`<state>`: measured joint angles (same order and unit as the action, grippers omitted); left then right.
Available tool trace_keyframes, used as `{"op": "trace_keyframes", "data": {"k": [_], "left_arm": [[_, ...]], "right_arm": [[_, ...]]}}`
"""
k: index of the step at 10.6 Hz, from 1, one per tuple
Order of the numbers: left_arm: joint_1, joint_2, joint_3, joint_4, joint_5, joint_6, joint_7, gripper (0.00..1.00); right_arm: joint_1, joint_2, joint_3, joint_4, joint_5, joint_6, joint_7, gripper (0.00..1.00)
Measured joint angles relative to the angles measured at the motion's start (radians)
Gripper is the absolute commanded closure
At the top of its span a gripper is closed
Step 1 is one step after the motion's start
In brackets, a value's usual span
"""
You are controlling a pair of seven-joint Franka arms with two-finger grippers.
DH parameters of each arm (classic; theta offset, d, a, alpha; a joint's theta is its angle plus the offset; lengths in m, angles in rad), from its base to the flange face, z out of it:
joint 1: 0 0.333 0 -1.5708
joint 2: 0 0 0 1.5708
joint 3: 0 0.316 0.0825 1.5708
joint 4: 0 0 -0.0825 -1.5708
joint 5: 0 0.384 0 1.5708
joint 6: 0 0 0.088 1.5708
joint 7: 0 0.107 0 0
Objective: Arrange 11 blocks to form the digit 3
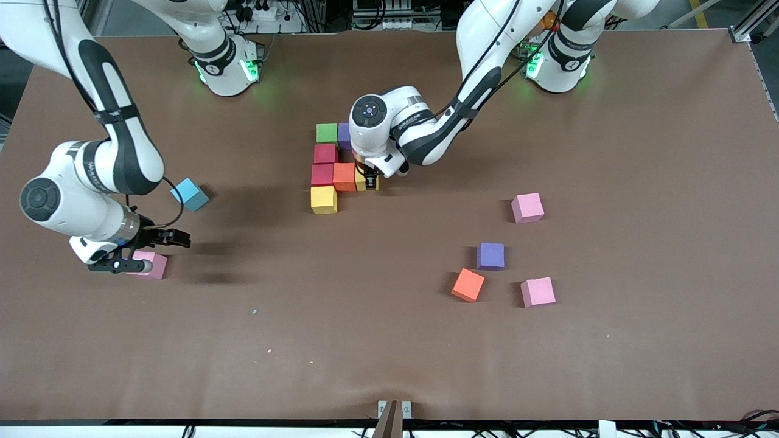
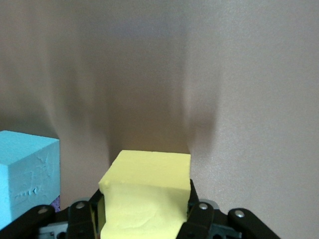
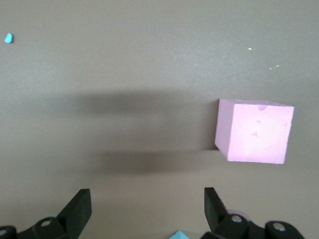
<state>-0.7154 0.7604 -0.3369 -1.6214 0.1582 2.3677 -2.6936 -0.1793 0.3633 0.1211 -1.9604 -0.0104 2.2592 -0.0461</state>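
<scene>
- Yellow block (image 2: 147, 191) gripped in left gripper (image 1: 371, 180) jaws, low at the middle row's open end, touching the orange block (image 1: 344, 176).
- Partial digit 3 (image 1: 325, 167) at counter centre; second yellow cube (image 1: 324, 199) at its 6 o'clock corner.
- Right gripper (image 1: 141, 250), jaws wide open, empty, moves near a pink block (image 3: 254, 130).
- Loose cubes: light blue block (image 1: 190, 194); purple block (image 1: 490, 255) toward the left arm's end.
- Brown counter (image 1: 389, 340), matte.

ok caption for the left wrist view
Left gripper shut on a yellow block, beside a light blue block.
</scene>
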Motion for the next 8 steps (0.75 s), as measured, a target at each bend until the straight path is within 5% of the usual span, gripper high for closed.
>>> {"op": "trace_keyframes", "data": {"k": [1,8], "left_arm": [[0.000,0.003,0.000,0.005,0.000,0.000,0.000,0.00],[-0.007,-0.009,-0.001,0.040,0.033,-0.054,0.001,0.00]], "right_arm": [[-0.004,0.003,0.000,0.001,-0.016,0.001,-0.003,0.00],[-0.119,0.167,0.000,0.179,-0.072,0.004,-0.134,0.00]]}}
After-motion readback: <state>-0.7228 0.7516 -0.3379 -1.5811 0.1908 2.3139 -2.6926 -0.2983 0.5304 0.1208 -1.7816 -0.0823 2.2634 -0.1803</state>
